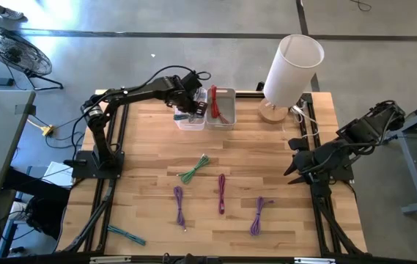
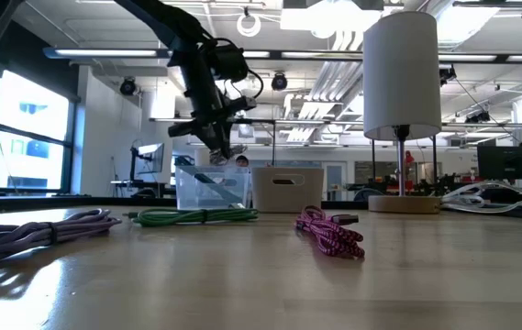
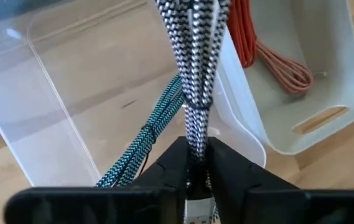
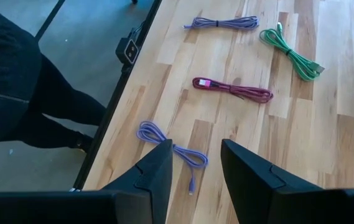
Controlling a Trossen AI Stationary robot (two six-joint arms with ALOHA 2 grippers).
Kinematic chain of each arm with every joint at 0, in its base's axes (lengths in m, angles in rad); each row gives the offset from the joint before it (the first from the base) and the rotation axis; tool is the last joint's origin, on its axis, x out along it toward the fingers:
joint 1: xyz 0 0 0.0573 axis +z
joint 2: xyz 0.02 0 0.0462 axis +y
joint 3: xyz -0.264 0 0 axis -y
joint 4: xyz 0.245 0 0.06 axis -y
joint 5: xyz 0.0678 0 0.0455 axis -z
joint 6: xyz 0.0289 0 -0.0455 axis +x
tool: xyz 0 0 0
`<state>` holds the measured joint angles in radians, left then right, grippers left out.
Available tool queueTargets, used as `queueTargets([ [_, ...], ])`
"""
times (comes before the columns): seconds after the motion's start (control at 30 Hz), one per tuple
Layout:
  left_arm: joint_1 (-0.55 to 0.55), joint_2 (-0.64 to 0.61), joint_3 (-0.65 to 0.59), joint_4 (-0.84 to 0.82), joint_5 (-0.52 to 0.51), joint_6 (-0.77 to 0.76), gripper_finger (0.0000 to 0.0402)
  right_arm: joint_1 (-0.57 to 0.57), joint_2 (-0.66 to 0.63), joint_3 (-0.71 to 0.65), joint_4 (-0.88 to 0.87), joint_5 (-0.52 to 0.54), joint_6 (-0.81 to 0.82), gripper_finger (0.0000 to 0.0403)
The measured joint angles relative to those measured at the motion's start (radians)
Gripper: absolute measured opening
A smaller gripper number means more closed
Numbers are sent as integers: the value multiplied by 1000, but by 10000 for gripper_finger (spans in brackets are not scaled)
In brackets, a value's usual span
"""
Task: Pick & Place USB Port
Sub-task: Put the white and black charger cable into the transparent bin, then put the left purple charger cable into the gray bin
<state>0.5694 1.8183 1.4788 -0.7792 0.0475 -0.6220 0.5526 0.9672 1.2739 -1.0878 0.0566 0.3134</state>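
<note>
While the wooden table (image 1: 267, 147) stays mostly bare mid-top, left gripper (image 3: 194, 163), jaws clamped on a black-and-white braided USB cable (image 3: 192, 56), hangs over the clear bin (image 1: 186, 117) at the far edge; right gripper (image 4: 195, 165), jaws apart, waits over the table's right side.

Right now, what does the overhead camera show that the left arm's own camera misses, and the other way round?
Only the overhead view: the white lamp, the loose cables on the table, and the right tool waiting at the table's right edge. Only the left wrist view: a black-and-white braided cable between the left tool's fingers. Both: the clear bin and white bin.
</note>
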Motion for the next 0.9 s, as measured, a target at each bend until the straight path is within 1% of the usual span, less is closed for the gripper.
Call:
queueTargets([
  [0.3,0,0,0,-16,4,-4,119,0,0,0,0,-4,-3,129],
  [0.43,0,0,0,3,35,44,154,0,0,0,1,-12,-1,129],
  [0.5,8,0,0,24,91,78,169,0,0,0,1,-22,0,129],
  [0.6,42,-9,7,31,256,193,181,0,0,0,11,-68,0,129],
  [0.67,59,-13,22,36,372,244,183,0,0,0,31,-106,0,129],
  [0.73,68,-34,31,14,448,276,183,0,-1,0,45,-137,0,129],
  [0.8,64,-65,36,29,495,284,183,0,-2,0,54,-145,0,129],
  [0.87,54,-105,37,20,506,285,184,0,-6,0,56,-146,0,129],
  [0.9,48,-127,37,19,495,283,184,0,-7,0,57,-145,0,129],
])
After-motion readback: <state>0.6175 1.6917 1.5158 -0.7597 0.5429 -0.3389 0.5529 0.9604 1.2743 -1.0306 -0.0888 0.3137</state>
